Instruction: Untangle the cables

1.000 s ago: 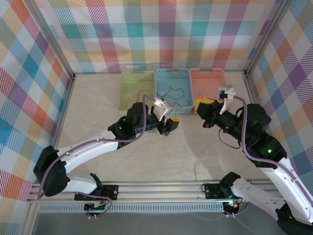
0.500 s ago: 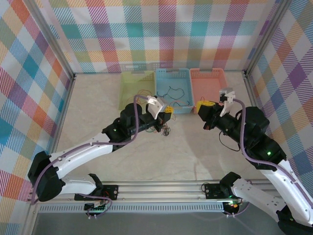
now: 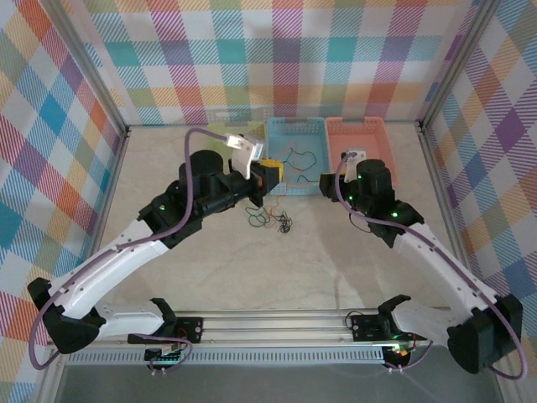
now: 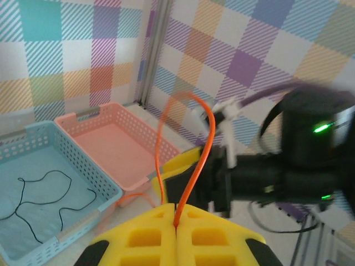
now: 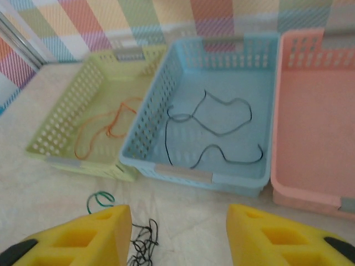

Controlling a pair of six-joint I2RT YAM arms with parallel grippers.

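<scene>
Since earlier frame, left gripper (image 4: 176, 235) raised toward 12 o'clock; jaws shut on 1 orange cable (image 4: 186, 149), still trailing into tangle (image 3: 285, 223) on table (image 3: 352, 269), 6 o'clock of blue basket (image 5: 183, 173). Jaws of right gripper (image 5: 180, 224) parted, empty, likely released so strand could be freed.

**Two white arms with black joints**

The left arm (image 3: 109, 269) and the right arm (image 3: 436, 252) are looking white, with rounded black joints (image 3: 205, 168). A lilac cable (image 3: 200, 134) is running along each one, and small green lights (image 4: 320, 128) are glowing on the joints. The left gripper (image 4: 176, 219) and the right gripper (image 5: 178, 221) are wearing yellow foam pads (image 5: 100, 235) with rectangular hollows and black ends.
</scene>
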